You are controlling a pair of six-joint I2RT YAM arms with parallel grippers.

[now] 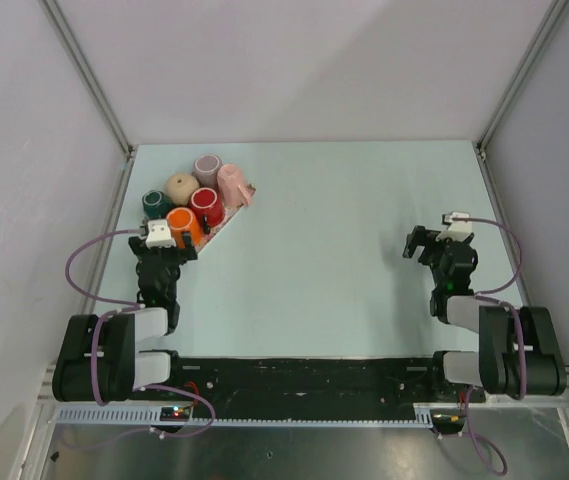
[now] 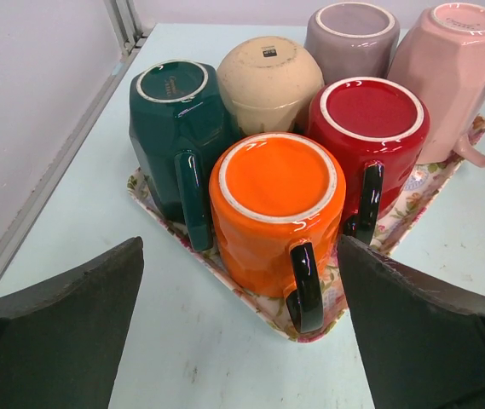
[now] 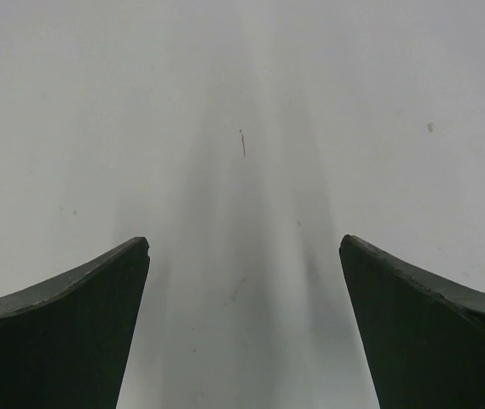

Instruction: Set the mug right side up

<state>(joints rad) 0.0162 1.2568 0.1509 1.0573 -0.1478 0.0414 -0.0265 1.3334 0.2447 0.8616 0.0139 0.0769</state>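
Nothing is turned yet: the glossy orange ceramic mug with a black handle [image 2: 276,204] sits base-up at the near corner of the floral-patterned tray [image 2: 255,300], among other upturned mugs [image 2: 370,119]. The left gripper [image 1: 164,240] hovers just short of that corner, its fingers [image 2: 72,324] spread wide and touching nothing. The right gripper [image 3: 244,256], well away from the tray, gapes equally wide and holds nothing.

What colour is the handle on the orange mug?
Black handle; left wrist view shows it best.

Maker's stamps under the green mug [image 2: 176,128] and pink mug [image 2: 448,72] are illegible
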